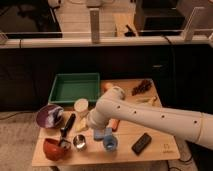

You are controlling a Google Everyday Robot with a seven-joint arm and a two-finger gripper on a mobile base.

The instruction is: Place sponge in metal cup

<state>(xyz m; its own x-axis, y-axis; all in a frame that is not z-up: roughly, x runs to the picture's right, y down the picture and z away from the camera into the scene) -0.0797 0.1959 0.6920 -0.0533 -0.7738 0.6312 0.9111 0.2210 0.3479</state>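
The sponge [100, 134], a small teal-blue block, lies on the wooden table [125, 152] between the metal cup [79, 142] and a round blue cup [110, 145]. The metal cup is small and shiny and stands upright near the front edge. My white arm reaches in from the right. Its gripper [99, 130] points down right over the sponge, open, and is mostly hidden behind the wrist. I cannot tell whether it touches the sponge.
A green tray [75, 87] sits at the back left, with a white cup [81, 106] in front of it. A purple bowl [49, 116], a red bowl [54, 148] and a black tool [67, 126] are at the left. A carrot [115, 123], a black block [141, 143] and grapes [143, 86] lie to the right.
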